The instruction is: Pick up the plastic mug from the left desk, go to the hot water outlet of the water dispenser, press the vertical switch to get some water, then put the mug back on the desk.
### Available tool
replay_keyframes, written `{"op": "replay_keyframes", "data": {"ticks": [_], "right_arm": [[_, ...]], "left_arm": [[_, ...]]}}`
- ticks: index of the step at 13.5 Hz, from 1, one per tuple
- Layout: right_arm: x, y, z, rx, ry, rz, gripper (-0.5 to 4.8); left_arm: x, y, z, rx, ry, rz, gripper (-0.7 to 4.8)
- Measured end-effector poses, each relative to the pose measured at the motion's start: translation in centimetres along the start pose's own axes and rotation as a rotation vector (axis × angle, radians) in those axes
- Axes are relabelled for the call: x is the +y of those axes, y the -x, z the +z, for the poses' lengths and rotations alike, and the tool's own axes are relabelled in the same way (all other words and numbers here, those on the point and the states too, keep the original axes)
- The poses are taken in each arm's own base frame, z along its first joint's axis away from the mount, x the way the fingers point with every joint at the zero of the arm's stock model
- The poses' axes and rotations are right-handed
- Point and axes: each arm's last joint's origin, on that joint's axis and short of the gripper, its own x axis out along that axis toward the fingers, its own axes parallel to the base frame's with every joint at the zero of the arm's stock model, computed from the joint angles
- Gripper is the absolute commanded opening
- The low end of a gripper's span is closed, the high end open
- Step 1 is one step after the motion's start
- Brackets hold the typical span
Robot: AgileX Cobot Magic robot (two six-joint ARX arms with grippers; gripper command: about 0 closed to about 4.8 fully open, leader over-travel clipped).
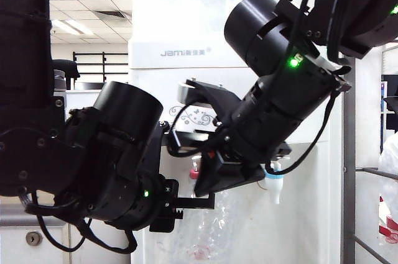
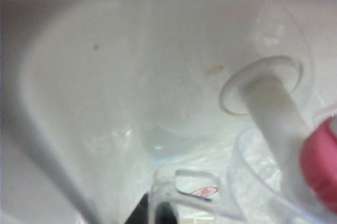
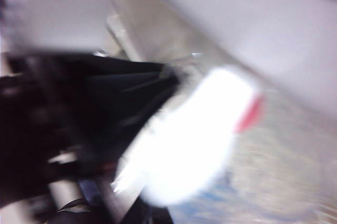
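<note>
My left gripper (image 1: pixel 198 202) (image 2: pixel 158 214) is shut on the clear loop handle of the plastic mug (image 2: pixel 243 179). It holds the mug in the recess of the water dispenser (image 1: pixel 186 40), with the rim under the white nozzle (image 2: pixel 274 113) of the hot water outlet (image 1: pixel 194 174) and its red collar (image 2: pixel 322 162). In the exterior view my right gripper (image 1: pixel 206 182) reaches down from the upper right, shut, its tip at the red-collared tap, hiding the vertical switch. The right wrist view is blurred: a bright white tap body (image 3: pixel 192 139) with a red patch lies just beyond the dark fingers.
The blue-collared tap (image 1: pixel 273 184) hangs just right of my right gripper. The left desk's cabinet front (image 1: pixel 46 245) with its keyhole shows at the lower left, behind the left arm. A metal frame (image 1: pixel 348 171) stands at the right of the dispenser.
</note>
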Motion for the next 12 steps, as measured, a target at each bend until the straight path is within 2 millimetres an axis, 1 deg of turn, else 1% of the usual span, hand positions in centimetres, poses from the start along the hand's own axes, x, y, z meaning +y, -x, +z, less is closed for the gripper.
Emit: {"op": "replay_keyframes", "data": {"ticks": [1, 2, 4, 5, 6, 7, 10, 12], "right_arm": [[0.3, 0.2, 0.1, 0.002, 0.003, 0.048, -0.05], [1.1, 0.8, 0.6, -0.010, 0.018, 0.087, -0.05], [3.0, 2.7, 2.6, -0.092, 0.056, 0.111, -0.05], [3.4, 4.0, 3.6, -0.147, 0.063, 0.116, -0.05], [3.4, 4.6, 4.1, -0.178, 0.063, 0.089, -0.05], [3.0, 4.5, 4.1, -0.176, 0.064, 0.047, -0.05], [0.8, 3.5, 3.4, -0.109, 0.042, -0.030, -0.05], [0.2, 3.3, 3.3, -0.096, 0.050, -0.045, -0.05]], "left_arm": [[0.0, 0.0, 0.0, 0.000, 0.000, 0.000, -0.05], [0.0, 0.0, 0.0, 0.000, 0.000, 0.000, -0.05], [0.0, 0.0, 0.0, 0.001, -0.001, 0.000, -0.05], [0.0, 0.0, 0.0, 0.001, -0.001, 0.000, -0.05], [0.0, 0.0, 0.0, 0.001, 0.000, 0.000, -0.05], [0.0, 0.0, 0.0, 0.001, 0.001, 0.001, -0.05], [0.0, 0.0, 0.0, 0.000, 0.000, 0.001, -0.05], [0.0, 0.0, 0.0, 0.000, 0.000, 0.001, -0.05]]}}
